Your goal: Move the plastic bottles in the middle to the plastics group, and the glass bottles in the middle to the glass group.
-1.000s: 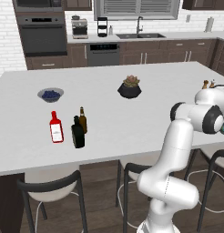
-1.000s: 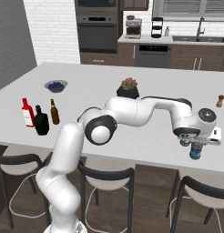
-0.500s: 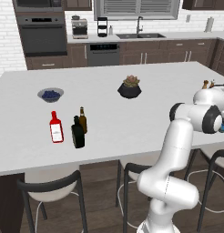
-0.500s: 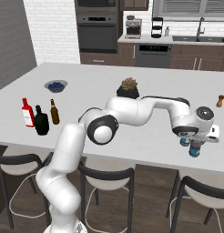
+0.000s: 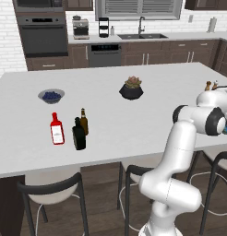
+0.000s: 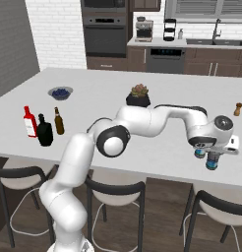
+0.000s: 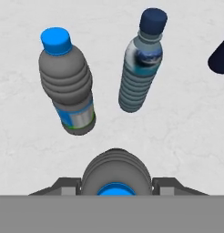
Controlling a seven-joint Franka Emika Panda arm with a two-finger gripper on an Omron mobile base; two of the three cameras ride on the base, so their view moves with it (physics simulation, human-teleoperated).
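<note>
The gripper (image 6: 212, 161) has barely shifted, clenched on a plastic bottle (image 7: 114, 175) near the counter edge (image 6: 192, 173); two bottles (image 7: 68, 86) stand just ahead.

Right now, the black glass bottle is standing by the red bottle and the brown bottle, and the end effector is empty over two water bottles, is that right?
Not quite: the end effector is not empty. The hand view shows a blue-capped plastic bottle between its fingers, above two water bottles. The black glass bottle does stand by the red bottle and the brown bottle.
</note>
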